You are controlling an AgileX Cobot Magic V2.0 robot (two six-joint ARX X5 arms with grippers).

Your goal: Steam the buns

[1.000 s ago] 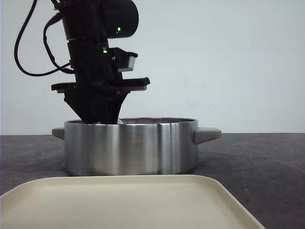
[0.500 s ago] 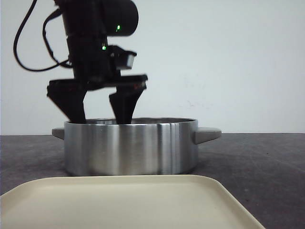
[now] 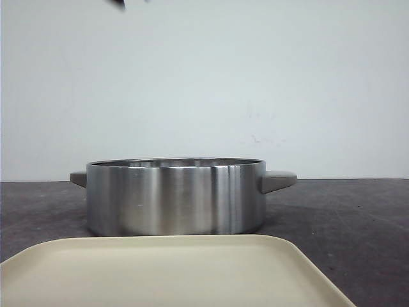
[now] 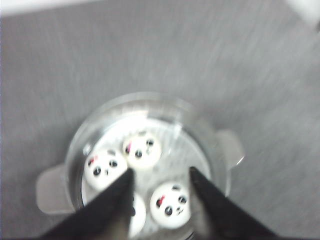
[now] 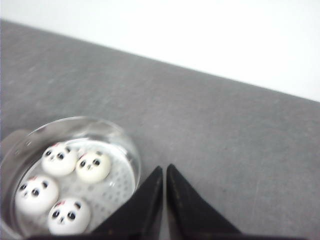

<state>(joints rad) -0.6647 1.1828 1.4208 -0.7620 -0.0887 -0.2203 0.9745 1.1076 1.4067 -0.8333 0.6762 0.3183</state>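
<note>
All 4 buns (image 5: 59, 187) sit inside the pot (image 3: 176, 195) on its perforated rack, so I judge loading done. My left gripper (image 4: 160, 176) hangs above the pot, jaws spread wide and empty; my right gripper (image 5: 164, 172) is pinched nearly closed, beside the pot. The tray (image 3: 172, 272) looks bare. No lid is in view, so I'd lift straight up, clear of the rim.

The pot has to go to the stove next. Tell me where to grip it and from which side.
Grip the steel pot by its two flat side handles, one gripper on each, coming in from the left and right. They jut out level just under the rim, so the jaws could close above and below each tab. The wall looks too wide and smooth to pinch, and four buns sit inside.
</note>
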